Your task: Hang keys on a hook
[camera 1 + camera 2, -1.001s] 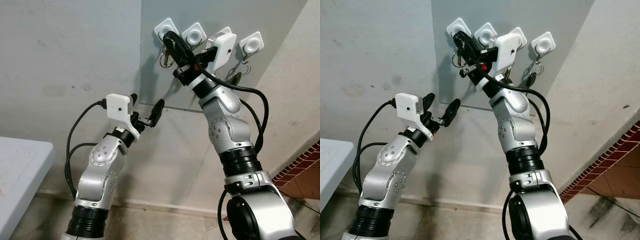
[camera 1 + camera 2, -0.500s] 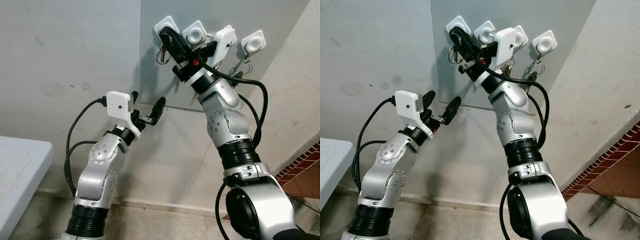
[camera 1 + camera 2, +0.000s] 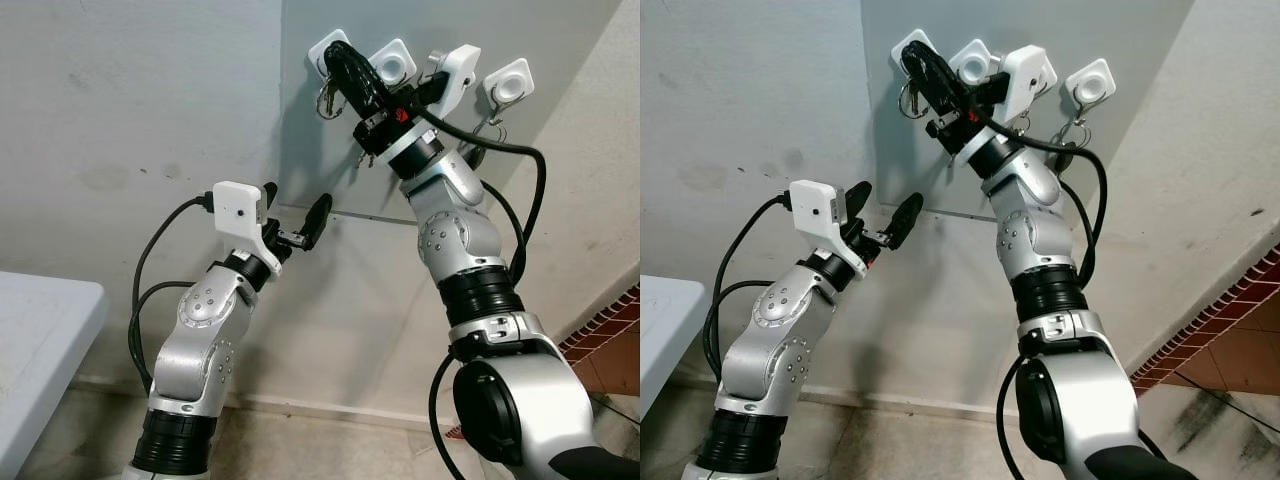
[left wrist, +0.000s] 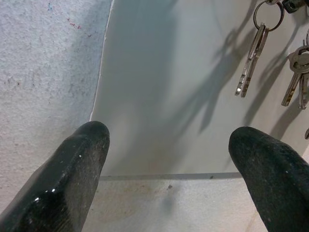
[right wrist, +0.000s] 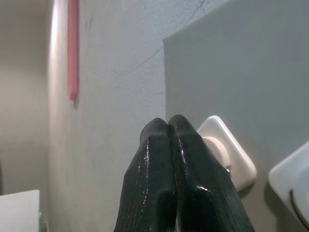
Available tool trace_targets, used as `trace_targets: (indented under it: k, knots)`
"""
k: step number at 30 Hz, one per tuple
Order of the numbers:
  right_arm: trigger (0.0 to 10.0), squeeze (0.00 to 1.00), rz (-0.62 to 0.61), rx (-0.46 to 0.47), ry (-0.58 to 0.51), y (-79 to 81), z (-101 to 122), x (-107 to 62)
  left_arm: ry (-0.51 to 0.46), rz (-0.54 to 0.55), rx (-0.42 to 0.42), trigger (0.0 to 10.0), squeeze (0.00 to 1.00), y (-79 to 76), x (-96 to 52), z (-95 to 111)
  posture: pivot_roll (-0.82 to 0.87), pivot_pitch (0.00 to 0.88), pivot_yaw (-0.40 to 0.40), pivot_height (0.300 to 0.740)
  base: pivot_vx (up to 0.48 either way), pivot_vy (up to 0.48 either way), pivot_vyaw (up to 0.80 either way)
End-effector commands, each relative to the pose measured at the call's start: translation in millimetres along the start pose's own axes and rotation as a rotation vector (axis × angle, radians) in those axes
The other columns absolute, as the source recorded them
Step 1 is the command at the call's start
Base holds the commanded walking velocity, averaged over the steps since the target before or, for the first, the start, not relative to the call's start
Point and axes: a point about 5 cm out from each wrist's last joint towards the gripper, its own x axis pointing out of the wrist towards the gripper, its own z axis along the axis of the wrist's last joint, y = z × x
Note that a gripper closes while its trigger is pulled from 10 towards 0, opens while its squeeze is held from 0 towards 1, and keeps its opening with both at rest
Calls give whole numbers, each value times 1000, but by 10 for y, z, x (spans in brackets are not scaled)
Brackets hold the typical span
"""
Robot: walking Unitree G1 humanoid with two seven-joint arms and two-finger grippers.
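Note:
Several white square hooks sit in a row on a grey wall panel (image 3: 330, 150). My right gripper (image 3: 338, 55) is raised against the leftmost hook (image 3: 322, 47), its fingers (image 5: 169, 159) pressed together. A bunch of silver keys (image 3: 325, 100) dangles from a ring just under its tips, but it is shut on nothing. In the left wrist view those keys (image 4: 251, 63) hang straight down. My left gripper (image 3: 294, 202) is held lower, open with nothing in it, pointing at the panel's lower edge.
More keys (image 4: 297, 72) hang from another hook, and a dark key fob (image 3: 478, 152) hangs under the rightmost hook (image 3: 508, 82). A white table (image 3: 40, 330) stands at the lower left. A brick-patterned strip (image 3: 605, 335) runs along the right wall.
My right gripper has stayed at the leftmost hook; its wrist has turned. The left arm has stayed still.

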Motion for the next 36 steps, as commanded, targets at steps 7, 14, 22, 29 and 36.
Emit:
trace_targets:
  k: [7,14,22,29,36]
  knots:
    - [10000,0,54,31,-11,-1,51,16,-18,-24,-1,10000,0,-56,23,62,14,46,-94,740,0,0,0]
    - [10000,0,61,45,-4,-15,32,-3,-20,-21,-5,10000,0,-59,27,67,15,50,-93,740,0,0,0]
    - [10000,0,45,49,12,-56,11,-11,-22,-17,-7,10000,0,-53,24,76,18,52,-92,740,0,0,0]
    - [10000,0,27,49,22,-99,0,-15,-23,-15,-14,10000,0,-59,22,78,19,55,-94,740,0,0,0]
    - [10000,0,34,42,21,-113,13,26,-25,-13,-18,10000,0,-63,24,80,18,56,-96,740,0,0,0]
